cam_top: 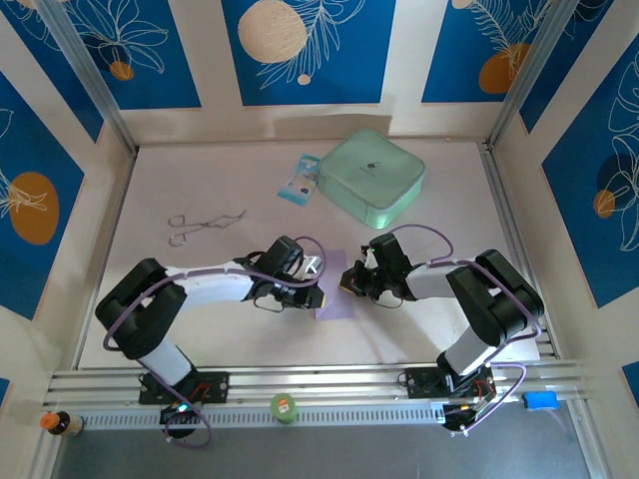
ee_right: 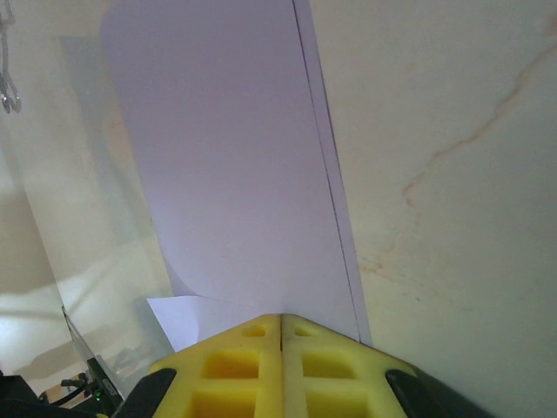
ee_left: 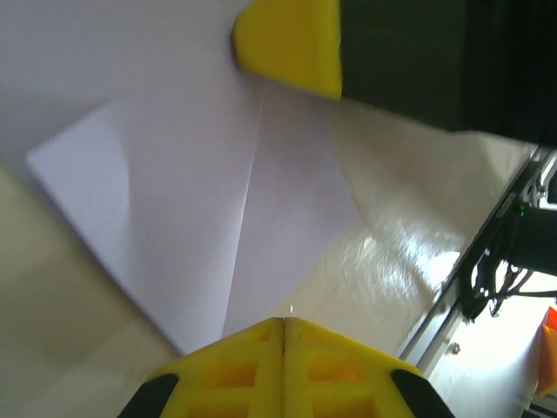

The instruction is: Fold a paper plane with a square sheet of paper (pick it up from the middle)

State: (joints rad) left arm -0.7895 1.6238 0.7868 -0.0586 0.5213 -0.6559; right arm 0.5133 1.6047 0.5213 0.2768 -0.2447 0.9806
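Along the near rail sit a small green object (cam_top: 285, 407) and, at the left corner, an orange-capped bottle (cam_top: 55, 423). Just beyond the arm bases, at the middle of the table (cam_top: 150, 190), the two arms reach toward each other over the lavender sheet of paper (cam_top: 334, 302). The left end effector (cam_top: 312, 296) meets the sheet's left side and the right end effector (cam_top: 349, 282) its right side. From the left wrist, the yellow fingers are pressed together on the near edge of the paper, where a straight crease runs into their seam. One yellow finger (ee_left: 291, 39) of the other arm touches the far edge. From the right wrist, that end effector's fingers are likewise closed tight on the sheet, which shows a folded layer along one side. Farther back on the left lies a metal scissor-like tool (cam_top: 200, 224). Beyond it lie a blue-white packet (cam_top: 299, 180) and, just beside the packet, a mint-green case (cam_top: 371, 178).
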